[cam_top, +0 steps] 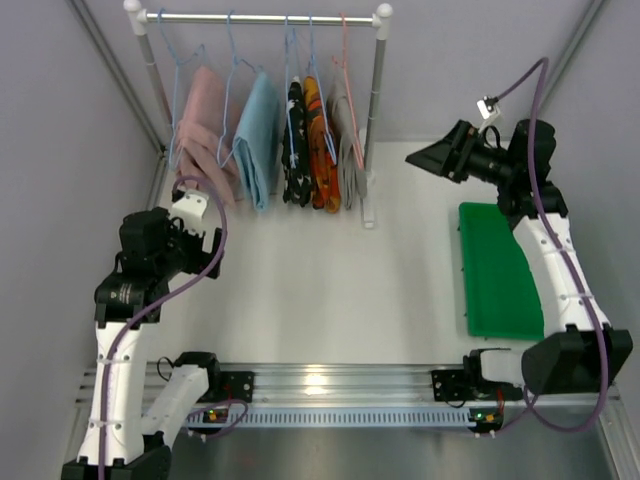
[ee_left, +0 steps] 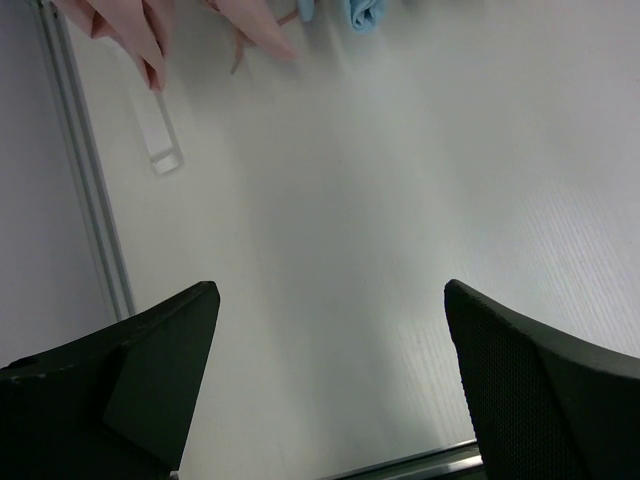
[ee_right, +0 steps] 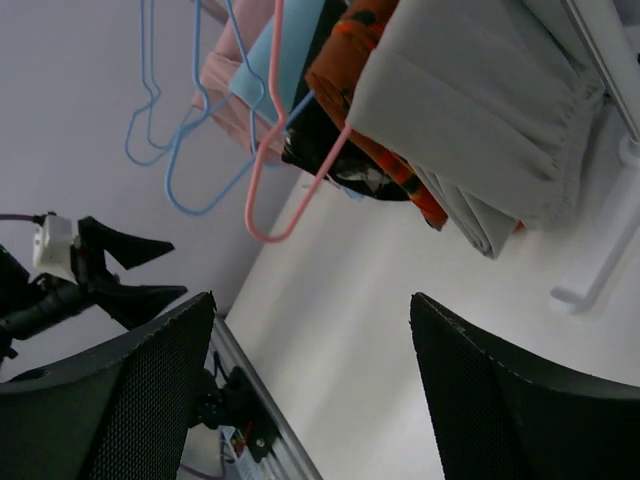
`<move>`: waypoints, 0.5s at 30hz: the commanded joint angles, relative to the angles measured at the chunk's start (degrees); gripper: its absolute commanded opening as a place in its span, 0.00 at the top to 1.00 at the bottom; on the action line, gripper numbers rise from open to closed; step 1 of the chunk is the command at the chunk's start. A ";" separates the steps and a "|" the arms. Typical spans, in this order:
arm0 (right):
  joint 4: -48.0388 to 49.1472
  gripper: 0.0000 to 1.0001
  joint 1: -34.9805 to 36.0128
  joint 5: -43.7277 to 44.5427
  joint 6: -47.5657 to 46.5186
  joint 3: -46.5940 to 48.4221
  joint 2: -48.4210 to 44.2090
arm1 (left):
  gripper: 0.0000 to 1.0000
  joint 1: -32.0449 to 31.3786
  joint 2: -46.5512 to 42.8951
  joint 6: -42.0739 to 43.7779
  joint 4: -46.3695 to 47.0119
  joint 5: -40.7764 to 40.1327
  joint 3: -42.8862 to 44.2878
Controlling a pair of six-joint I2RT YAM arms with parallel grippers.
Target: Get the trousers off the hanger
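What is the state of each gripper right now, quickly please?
Left gripper: open, holding nothing.
Right gripper: open, holding nothing.

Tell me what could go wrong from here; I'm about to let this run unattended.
1. The grey trousers hang right against the orange-red trousers, so the open right gripper might pinch both pairs at once.
2. The rack post stands just beside the grey pair; the approach could knock it.
3. The pink hanger hangs loose on the rail; a pull may drag it along.
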 commanded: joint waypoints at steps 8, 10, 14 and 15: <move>25.49 0.30 6.58 -5.01 25.23 18.54 20.87 | 0.01 0.28 3.98 0.84 -0.33 2.05 4.00; 26.91 0.32 8.08 -3.79 26.90 22.39 25.07 | 0.01 0.28 4.60 0.40 -0.33 2.05 4.70; 27.26 0.37 9.49 -2.46 27.00 30.92 32.65 | 0.01 0.28 5.48 0.31 -0.77 2.14 5.14; 27.00 0.37 9.75 -2.37 26.82 32.77 34.14 | 0.01 0.28 5.57 0.49 -0.95 1.96 5.14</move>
